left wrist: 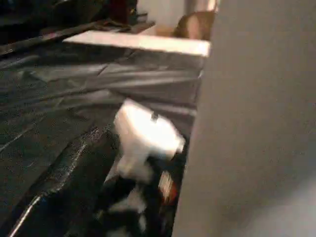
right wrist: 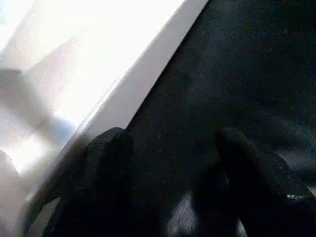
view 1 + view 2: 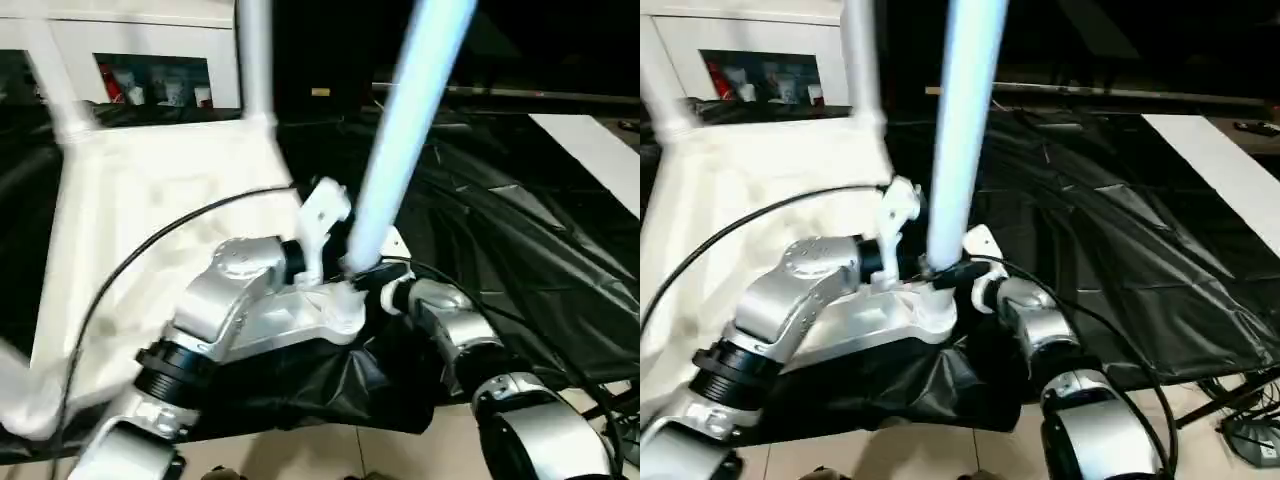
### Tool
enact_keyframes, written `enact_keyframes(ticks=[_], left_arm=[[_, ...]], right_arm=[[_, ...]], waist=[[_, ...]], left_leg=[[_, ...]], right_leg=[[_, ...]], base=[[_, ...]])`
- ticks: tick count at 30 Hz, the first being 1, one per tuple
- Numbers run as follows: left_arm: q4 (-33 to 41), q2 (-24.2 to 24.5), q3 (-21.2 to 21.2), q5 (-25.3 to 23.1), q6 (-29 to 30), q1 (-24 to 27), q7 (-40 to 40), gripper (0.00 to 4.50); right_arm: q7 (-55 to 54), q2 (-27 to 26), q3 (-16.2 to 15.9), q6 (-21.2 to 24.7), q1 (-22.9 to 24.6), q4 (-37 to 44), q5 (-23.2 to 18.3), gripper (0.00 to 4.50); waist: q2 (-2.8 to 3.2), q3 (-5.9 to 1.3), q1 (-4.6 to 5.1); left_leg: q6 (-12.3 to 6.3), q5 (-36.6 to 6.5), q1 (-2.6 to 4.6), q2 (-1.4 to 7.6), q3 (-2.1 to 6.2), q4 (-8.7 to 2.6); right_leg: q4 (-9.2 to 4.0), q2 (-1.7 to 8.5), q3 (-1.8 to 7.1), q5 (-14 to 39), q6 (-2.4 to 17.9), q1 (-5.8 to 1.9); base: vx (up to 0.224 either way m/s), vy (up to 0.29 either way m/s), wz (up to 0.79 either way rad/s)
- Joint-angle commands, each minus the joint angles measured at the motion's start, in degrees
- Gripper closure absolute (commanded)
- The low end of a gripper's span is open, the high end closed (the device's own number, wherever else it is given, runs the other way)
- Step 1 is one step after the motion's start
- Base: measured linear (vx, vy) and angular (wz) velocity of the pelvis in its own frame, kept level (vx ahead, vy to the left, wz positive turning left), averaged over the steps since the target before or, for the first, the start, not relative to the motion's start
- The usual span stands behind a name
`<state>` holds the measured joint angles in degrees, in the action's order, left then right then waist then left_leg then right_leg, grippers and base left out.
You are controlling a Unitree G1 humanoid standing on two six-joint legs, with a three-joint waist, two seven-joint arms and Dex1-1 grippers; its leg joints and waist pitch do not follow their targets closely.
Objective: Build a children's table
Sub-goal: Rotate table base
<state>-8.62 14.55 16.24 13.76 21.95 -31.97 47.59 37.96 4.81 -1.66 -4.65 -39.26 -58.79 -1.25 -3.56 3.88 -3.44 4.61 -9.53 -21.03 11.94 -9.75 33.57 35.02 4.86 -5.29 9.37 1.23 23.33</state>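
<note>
Table top: white ribbed table panel (image 3: 150,230) is laid underside-up on the black-draped tabletop (image 3: 520,240), sockets upward, so legs can be dropped in.
Fitted legs: two legs (image 3: 255,60) are seen standing upright at the far corners.
Near leg: a third leg (image 3: 405,140) stands upright in the near right corner socket.
Right jaws: right gripper (image 2: 170,168) is partly spread; contact with the leg cannot be told; panel edge lies just beside it.
Left jaws: left gripper (image 3: 325,215) is spread wide around the leg near its lower end, apparently holding it.
Risk: no real tilt seen to correct.
</note>
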Motion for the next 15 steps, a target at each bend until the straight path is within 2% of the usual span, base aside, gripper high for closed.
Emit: enact_keyframes(ticks=[1, 4, 6, 7, 8, 12, 15], left_arm=[[1.05, 1.81, -0.03, -0.32, 0.16, 1.09, 2.57, 0.04], [4.20, 5.00, 0.18, 1.87, 1.40, 3.68, 7.43, 0.04], [4.78, 6.49, 0.72, 2.03, 1.30, 4.67, 8.86, 0.04], [4.64, 7.58, 1.42, 1.26, 1.48, 5.03, 9.15, 0.04], [4.47, 8.29, 1.89, 0.65, 1.59, 5.23, 9.31, 0.04], [4.72, 11.93, 4.64, -3.19, 7.00, 6.21, 8.23, 0.04], [5.49, 12.76, 5.35, -5.42, 9.70, 6.74, 6.21, 0.39]], right_arm=[[0.56, 2.29, 1.48, -0.64, -0.74, 1.97, -1.12, 1.33], [2.67, 5.77, 2.50, -0.63, 0.62, 4.18, -1.56, 1.33], [3.88, 7.64, 2.96, -0.38, 1.46, 5.37, -1.84, 1.33], [4.81, 8.88, 2.74, -0.20, 2.11, 6.29, -1.63, 1.33], [5.42, 9.70, 2.52, -0.07, 2.56, 6.92, -1.48, 1.33], [10.54, 14.23, -0.57, 1.67, 5.90, 12.36, 0.20, 1.33], [11.61, 15.65, -1.29, 2.98, 7.54, 15.80, 0.62, 1.33]], waist=[[1.16, -4.29, -0.41], [1.44, -4.28, -0.58], [1.57, -4.24, -0.73], [1.85, -4.18, -0.83], [1.59, -4.19, -0.95], [1.71, -4.17, -1.21], [1.43, -4.05, -1.32]], left_leg=[[0.81, -15.73, 0.75, 1.54, 0.15, -4.13], [1.03, -15.65, 0.92, 1.56, -0.04, -4.04], [1.01, -15.77, 0.95, 1.50, -0.10, -4.04], [1.04, -16.27, 0.99, 1.43, -0.10, -4.06], [1.04, -16.93, 1.03, 1.40, -0.12, -4.06], [0.76, -17.10, 0.93, 1.26, -0.07, -4.01], [0.25, -16.71, 0.81, 1.18, -0.13, -3.91]], right_leg=[[-3.96, 3.33, 2.99, 14.57, 11.37, -2.97], [-3.85, 3.20, 3.06, 13.25, 11.88, -2.95], [-3.85, 3.10, 3.05, 12.85, 12.11, -2.93], [-3.84, 3.01, 3.06, 13.23, 11.99, -2.89], [-4.03, 2.96, 3.02, 13.99, 11.57, -2.92], [-4.17, 2.96, 3.03, 15.75, 10.68, -3.07], [-4.56, 3.01, 2.99, 18.61, 9.69, -3.10]], base=[[0.000, 0.000, 0.00], [0.000, 0.000, 0.00], [0.000, 0.000, 0.00], [0.000, 0.000, 0.00], [0.000, 0.000, 0.00], [0.000, 0.000, 0.00], [0.000, 0.000, 0.00]])
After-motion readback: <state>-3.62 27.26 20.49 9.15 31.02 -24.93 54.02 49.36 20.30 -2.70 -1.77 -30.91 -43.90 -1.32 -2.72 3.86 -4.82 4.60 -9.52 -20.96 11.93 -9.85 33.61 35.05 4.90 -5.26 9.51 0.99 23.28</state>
